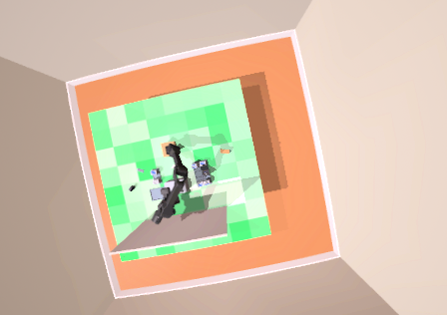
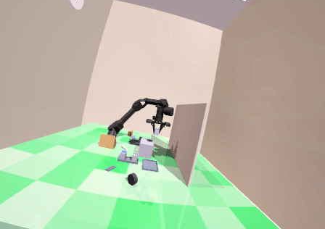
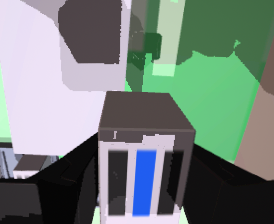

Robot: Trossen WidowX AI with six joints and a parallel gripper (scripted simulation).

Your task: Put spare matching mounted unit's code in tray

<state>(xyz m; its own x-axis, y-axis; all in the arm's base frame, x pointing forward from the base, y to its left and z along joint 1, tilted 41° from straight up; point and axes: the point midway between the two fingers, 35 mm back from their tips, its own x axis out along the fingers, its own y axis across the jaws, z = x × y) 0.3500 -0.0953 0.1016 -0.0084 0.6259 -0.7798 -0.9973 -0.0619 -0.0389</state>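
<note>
Spare (image 3: 144,160) in tool (image 3: 140,187), airborne

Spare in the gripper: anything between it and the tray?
Yes, the tall pale box. The gripper holds the spare in the air beside the upright panel; the tray lies flat just in front of the grey mounted unit, open from above.

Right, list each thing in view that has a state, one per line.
gripper: shut on the spare
spare: held off the floor, middle stripe blue, the two outer ones dark
tray: flat on the floor, nothing in it
panel: standing upright
black puck: lying loose on the floor
</note>
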